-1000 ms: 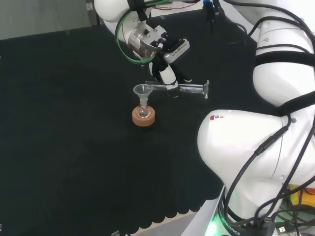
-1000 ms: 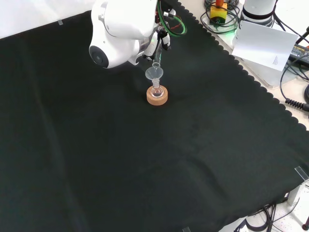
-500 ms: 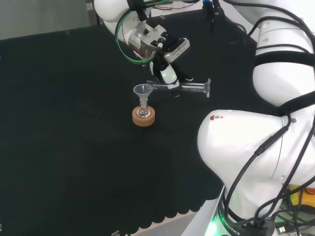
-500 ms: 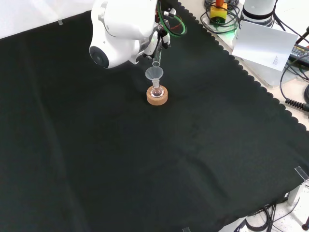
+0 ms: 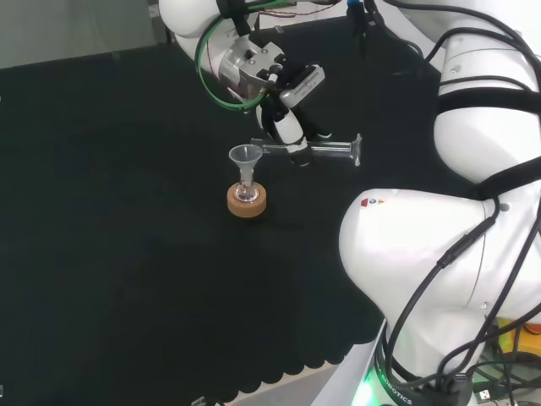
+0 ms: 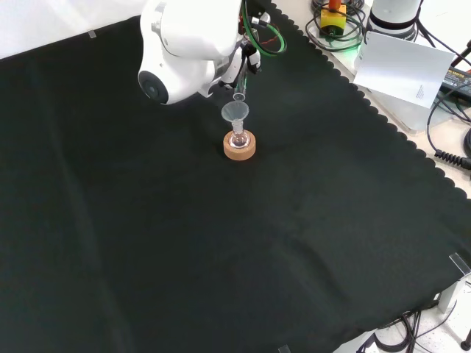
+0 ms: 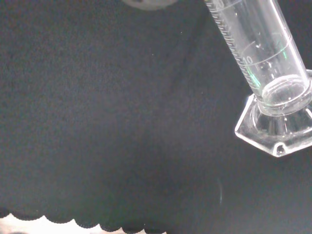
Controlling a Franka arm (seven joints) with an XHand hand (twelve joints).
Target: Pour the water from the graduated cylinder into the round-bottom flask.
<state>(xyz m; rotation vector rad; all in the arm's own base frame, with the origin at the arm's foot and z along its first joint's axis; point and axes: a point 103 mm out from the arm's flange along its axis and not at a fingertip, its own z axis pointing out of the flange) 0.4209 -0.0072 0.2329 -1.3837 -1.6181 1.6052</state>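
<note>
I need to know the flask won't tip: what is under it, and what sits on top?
A cork ring holds the flask on the black cloth. A clear funnel stands in its neck. The flask's underside is hidden inside the ring.

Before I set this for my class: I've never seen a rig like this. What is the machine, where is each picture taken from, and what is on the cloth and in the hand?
It is a white robot arm with a black and white hand in place of a claw. One picture looks over the arm from behind its base, one looks down from in front, and one comes from a camera at the wrist.

On the black cloth stands a small round-bottom flask on a cork ring, with a clear funnel in its neck.

The fingers are curled round a glass graduated cylinder, held lying almost flat, its mouth at the funnel's rim. In the wrist picture you see its marked tube and foot up close.
</note>
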